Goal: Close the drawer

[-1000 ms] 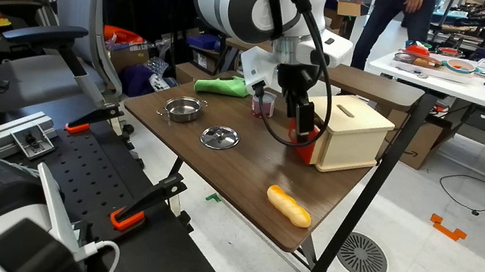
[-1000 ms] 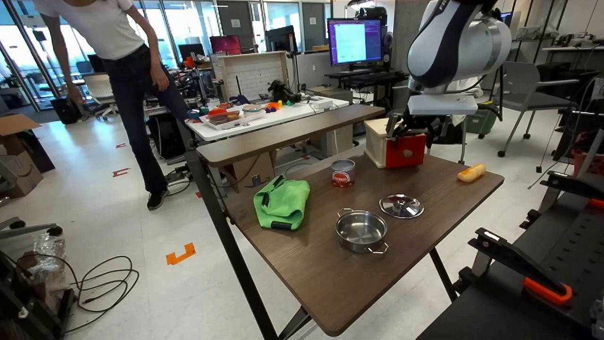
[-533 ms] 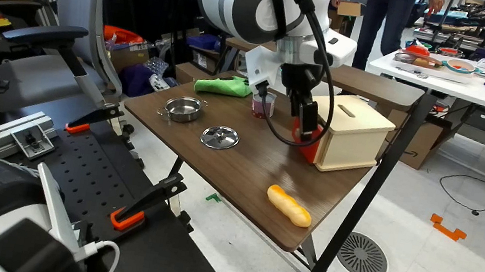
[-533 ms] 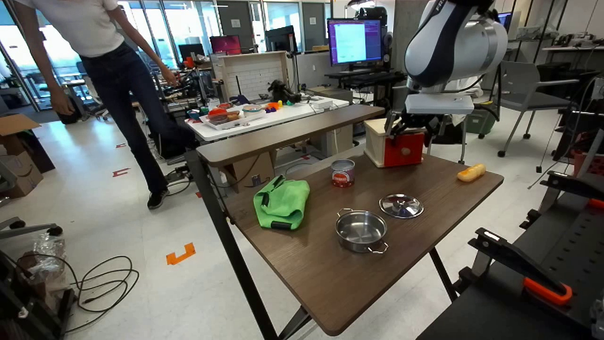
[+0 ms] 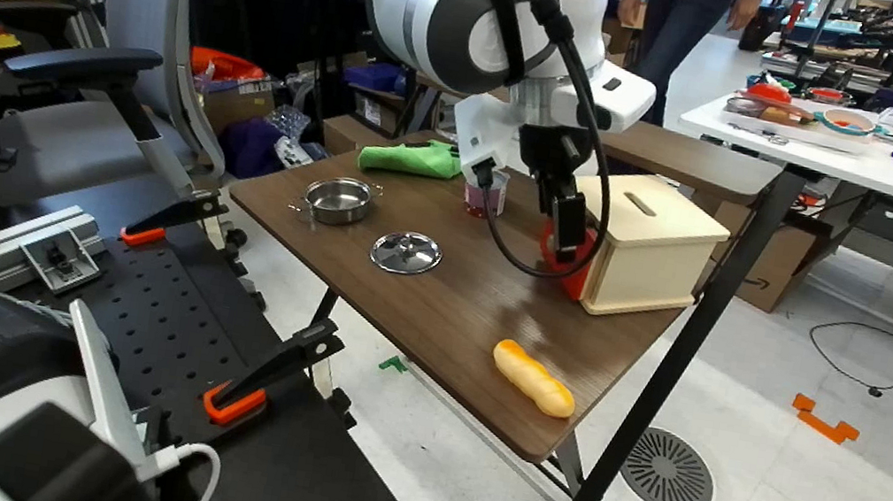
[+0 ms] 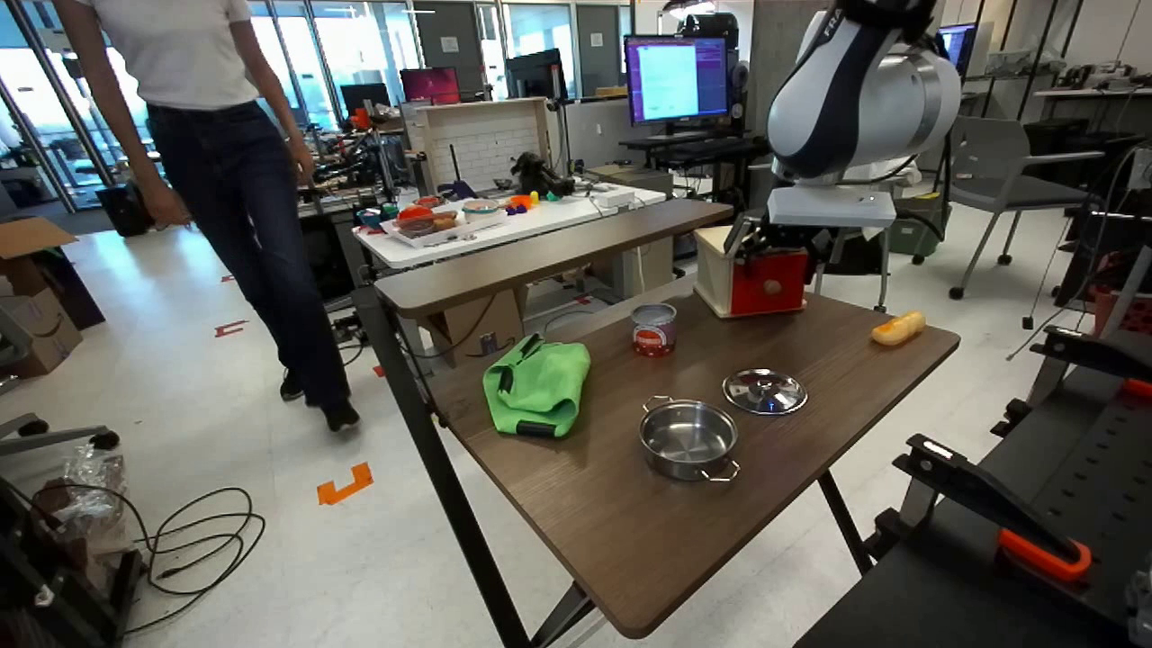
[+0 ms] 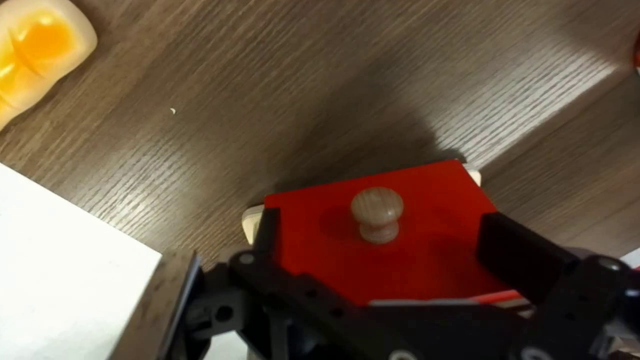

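The drawer's red front panel (image 7: 430, 245) carries a round wooden knob (image 7: 377, 207). It also shows in an exterior view (image 6: 754, 290). The panel sits against or almost against the front of the tan wooden box (image 5: 648, 269); any remaining gap is too small to tell. My gripper (image 7: 381, 225) is open wide, with its two fingers in front of the panel near its left and right sides and the knob between them, not gripped. The gripper also shows in both exterior views, low over the panel (image 5: 567, 238) (image 6: 779, 254). Whether the fingertips touch the panel is unclear.
A bread-like orange object (image 5: 534, 378) lies near the table's corner. A metal lid (image 6: 765, 392), a metal pot (image 6: 688, 439), a can (image 6: 653, 329) and a green cloth (image 6: 538, 389) stand on the table (image 6: 576, 513). A raised shelf (image 6: 558, 252) runs behind. A person (image 6: 225, 180) walks beyond.
The red drawer front has moved toward the box; the light wood side seen behind it earlier is now hidden. My gripper has moved with it, still open. The person has changed position.
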Controlling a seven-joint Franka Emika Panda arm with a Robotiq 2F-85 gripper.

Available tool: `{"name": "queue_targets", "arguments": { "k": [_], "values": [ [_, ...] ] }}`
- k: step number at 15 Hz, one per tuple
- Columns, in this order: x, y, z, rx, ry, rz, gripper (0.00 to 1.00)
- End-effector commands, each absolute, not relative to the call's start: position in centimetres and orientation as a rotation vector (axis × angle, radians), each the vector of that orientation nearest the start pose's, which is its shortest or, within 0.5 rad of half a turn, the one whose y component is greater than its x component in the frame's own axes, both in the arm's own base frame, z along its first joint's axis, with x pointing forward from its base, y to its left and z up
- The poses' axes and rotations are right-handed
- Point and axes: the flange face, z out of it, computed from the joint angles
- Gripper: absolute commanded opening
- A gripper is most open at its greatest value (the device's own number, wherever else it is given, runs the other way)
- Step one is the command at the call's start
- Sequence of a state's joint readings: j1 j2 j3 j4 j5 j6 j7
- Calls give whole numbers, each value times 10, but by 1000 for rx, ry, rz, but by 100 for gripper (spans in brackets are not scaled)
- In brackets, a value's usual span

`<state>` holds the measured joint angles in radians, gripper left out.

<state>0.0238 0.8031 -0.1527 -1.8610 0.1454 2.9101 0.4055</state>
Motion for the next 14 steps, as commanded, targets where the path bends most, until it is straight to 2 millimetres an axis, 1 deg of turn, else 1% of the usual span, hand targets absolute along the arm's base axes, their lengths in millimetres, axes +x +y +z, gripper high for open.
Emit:
{"name": "queue_targets", "arguments": {
  "k": [1,4,8,10,14],
  "values": [
    [667,-104,111,-2954,923,-652,100],
    [666,-104,104,-2969,863,-735,100],
    [655,-101,100,-2996,831,-754,100],
    [647,-99,99,-3011,813,-741,100],
    [624,-95,101,-3054,770,-710,100]
  ]
}}
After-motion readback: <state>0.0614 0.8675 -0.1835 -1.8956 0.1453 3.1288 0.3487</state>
